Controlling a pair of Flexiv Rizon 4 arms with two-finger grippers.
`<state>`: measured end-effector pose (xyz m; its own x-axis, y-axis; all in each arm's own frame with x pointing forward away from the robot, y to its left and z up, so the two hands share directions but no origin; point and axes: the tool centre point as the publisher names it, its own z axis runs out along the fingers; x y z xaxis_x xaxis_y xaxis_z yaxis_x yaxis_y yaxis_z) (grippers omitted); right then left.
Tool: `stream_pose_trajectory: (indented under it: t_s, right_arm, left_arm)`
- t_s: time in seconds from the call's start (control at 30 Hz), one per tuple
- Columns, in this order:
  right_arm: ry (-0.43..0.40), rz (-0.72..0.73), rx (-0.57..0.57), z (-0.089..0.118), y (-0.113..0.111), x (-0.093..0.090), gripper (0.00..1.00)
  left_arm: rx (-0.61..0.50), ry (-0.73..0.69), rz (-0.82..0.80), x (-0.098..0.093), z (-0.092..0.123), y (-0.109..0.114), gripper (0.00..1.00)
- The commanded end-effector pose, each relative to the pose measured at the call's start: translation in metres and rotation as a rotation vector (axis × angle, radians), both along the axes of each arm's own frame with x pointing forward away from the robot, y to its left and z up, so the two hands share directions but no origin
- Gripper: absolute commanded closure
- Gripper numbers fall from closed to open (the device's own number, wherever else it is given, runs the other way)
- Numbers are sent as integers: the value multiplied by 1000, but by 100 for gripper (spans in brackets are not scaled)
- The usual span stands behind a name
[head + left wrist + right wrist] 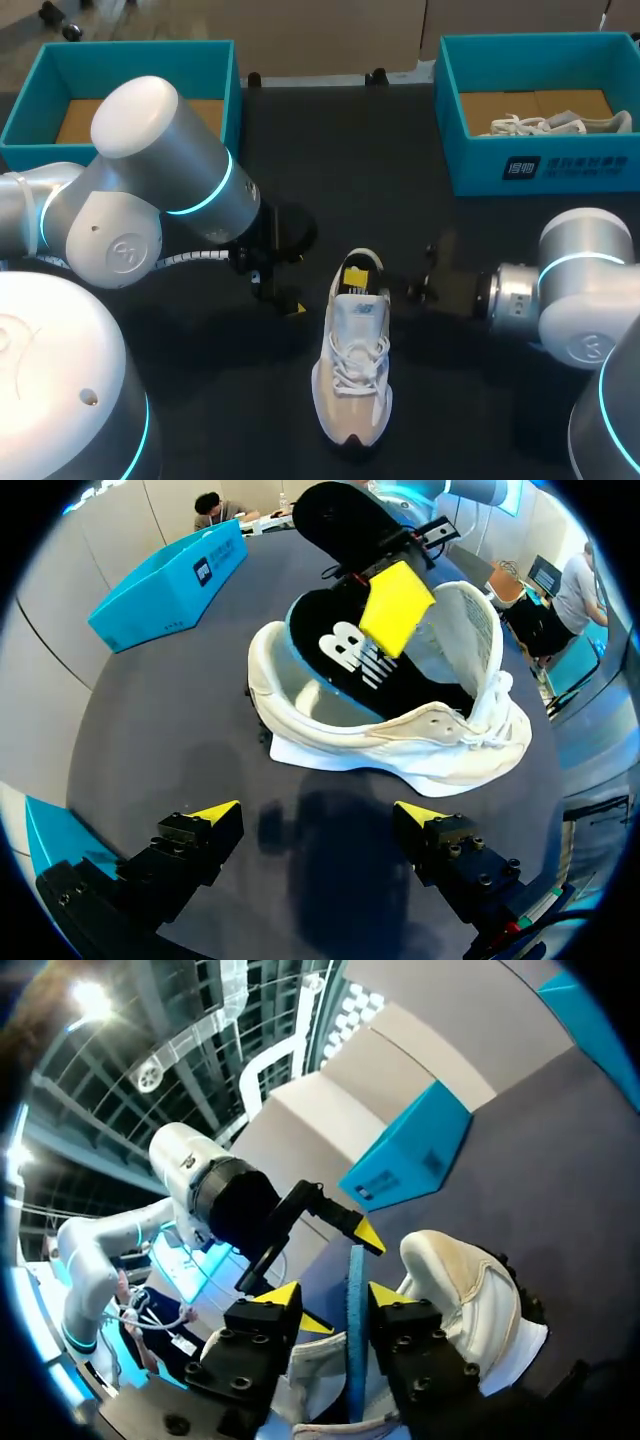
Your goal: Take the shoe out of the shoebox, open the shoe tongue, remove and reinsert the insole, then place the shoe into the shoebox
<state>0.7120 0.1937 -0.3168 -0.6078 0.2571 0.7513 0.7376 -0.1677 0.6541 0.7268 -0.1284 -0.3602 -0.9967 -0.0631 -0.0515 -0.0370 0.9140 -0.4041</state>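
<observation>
Shoe (pixel 352 370) stands on the table (pixel 340 150); our right gripper (pixel 335 1305) is closing on the insole (pixel 350 655), half inside the shoe's heel, left gripper (pixel 318 815) spread empty beside the shoe; we should keep the insole in line with the shoe and brace its side

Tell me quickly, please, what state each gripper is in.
Left gripper: open, empty.
Right gripper: closing on the insole.

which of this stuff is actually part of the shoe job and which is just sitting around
Job in hand:
shoe on the table
insole, partly out of it, between the right gripper's fingers
left gripper, open beside the shoe
empty shoebox, probably its box

Lying about:
other shoebox
second shoe inside it
</observation>
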Motion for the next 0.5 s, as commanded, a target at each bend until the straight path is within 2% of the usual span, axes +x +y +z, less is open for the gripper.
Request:
stream_pose_trajectory:
  t_s: [0.03, 0.17, 0.5]
  right_arm:
    - [9, -12, 0, -3, -2, 1, 100]
    - [36, -22, -3, -11, -1, 1, 100]
    - [88, -35, 20, -25, 4, -17, 100]
  left_arm:
    - [-1, -1, -1, -1, 0, 1, 0]
    - [-1, -1, -1, -1, 0, 1, 0]
    - [-1, -1, -1, -1, 0, 1, 0]
